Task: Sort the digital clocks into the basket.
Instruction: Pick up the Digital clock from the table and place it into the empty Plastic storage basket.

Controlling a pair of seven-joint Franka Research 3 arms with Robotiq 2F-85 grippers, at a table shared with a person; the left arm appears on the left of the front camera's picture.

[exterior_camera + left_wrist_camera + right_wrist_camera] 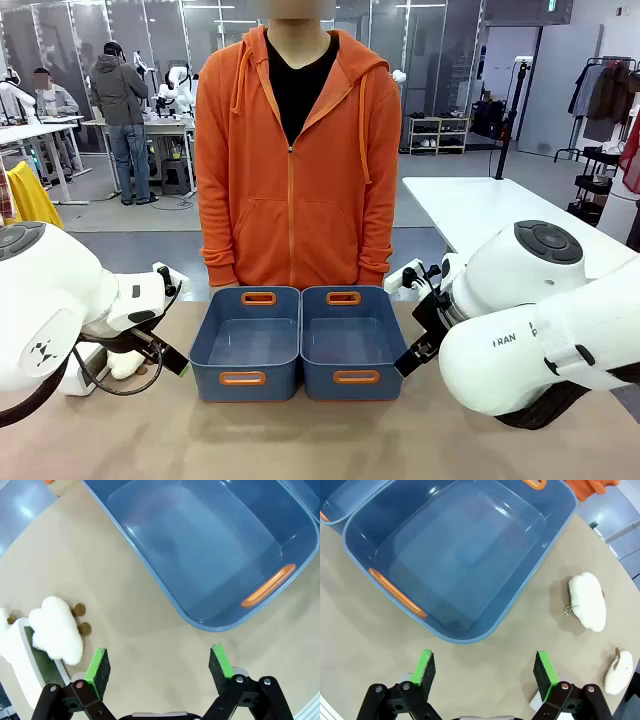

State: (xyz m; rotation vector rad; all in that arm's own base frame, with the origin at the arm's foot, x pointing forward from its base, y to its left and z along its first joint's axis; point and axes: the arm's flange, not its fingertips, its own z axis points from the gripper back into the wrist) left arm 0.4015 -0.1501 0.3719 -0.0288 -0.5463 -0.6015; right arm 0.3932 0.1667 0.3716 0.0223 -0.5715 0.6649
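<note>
Rounded white plastic and a grey-green face are shown by one digital clock (19, 662), laid on the tabletop (150, 625) just outside a finger of the left hand (159, 656), partly covered by a plush toy (56, 630). Left and right hand (485, 661) are held released, a dark blue basket (200, 555) ahead of each.

My left arm (45, 305) and right arm (545, 330) are glossy white shells with dark round caps; the right carries grey lettering. The left hand (160, 665) and right hand (485, 667) are black linkages with 2 green pads (99, 662) and silver screws each.
</note>
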